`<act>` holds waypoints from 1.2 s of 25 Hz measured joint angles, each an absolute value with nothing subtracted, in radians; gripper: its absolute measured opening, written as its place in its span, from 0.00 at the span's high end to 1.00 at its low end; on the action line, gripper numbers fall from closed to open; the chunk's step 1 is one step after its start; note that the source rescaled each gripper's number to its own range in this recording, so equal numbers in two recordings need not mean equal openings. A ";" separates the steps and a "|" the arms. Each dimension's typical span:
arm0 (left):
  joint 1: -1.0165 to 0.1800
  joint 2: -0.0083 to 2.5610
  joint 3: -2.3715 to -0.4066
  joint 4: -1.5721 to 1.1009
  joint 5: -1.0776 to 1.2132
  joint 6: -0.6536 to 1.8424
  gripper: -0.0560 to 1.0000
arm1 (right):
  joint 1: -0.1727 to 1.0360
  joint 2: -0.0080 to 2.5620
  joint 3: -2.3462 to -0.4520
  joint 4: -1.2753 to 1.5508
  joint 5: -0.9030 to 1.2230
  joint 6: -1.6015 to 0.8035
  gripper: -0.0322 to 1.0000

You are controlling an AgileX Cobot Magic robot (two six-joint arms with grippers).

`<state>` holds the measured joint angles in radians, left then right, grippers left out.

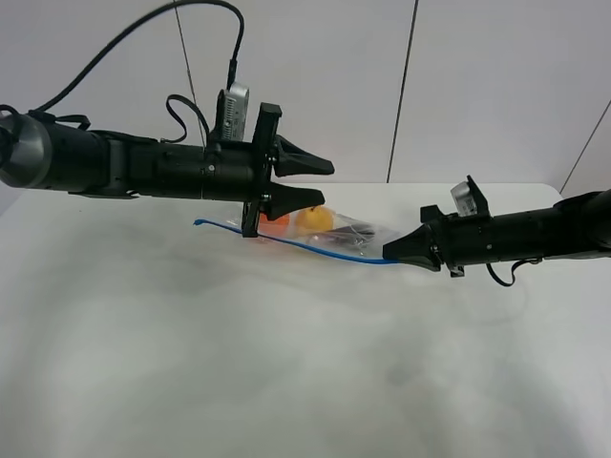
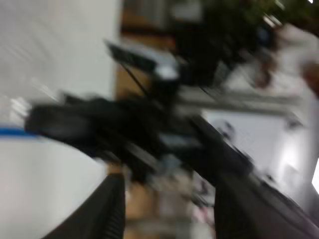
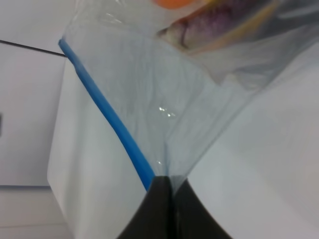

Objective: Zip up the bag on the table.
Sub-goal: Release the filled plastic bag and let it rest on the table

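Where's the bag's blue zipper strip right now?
The zipper strip runs along the bag's near edge on the table in the exterior high view, right end pinched in the right gripper, middle passing beneath the open left gripper.

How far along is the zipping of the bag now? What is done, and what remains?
Done: the right gripper is shut on the bag at one end of its blue zipper strip.
In hand: the left gripper is open and appears raised over the bag's other half, gripping nothing.
Left: closing the strip along its length. Whether any part is already sealed cannot be told.
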<state>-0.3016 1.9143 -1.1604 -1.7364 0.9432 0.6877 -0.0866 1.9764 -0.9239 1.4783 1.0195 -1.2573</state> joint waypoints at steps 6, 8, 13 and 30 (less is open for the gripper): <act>-0.264 1.910 -1.160 -1.736 1.193 0.661 0.33 | -0.087 1.976 -0.924 1.444 1.019 -1.257 0.97; -0.261 1.889 -1.160 -1.718 1.195 0.648 0.33 | -0.087 1.976 -0.924 1.437 1.019 -1.257 0.97; -0.256 1.804 -1.163 -1.454 1.201 0.840 0.33 | -0.087 1.976 -0.924 1.428 1.019 -1.257 0.97; -0.208 1.508 -1.167 0.051 0.838 0.000 0.33 | -0.087 1.976 -0.924 1.411 1.033 -1.257 0.97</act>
<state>-0.2082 1.5078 -1.1671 0.0514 0.8382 0.0000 -0.0866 1.9764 -0.9239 1.4107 1.0330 -1.2573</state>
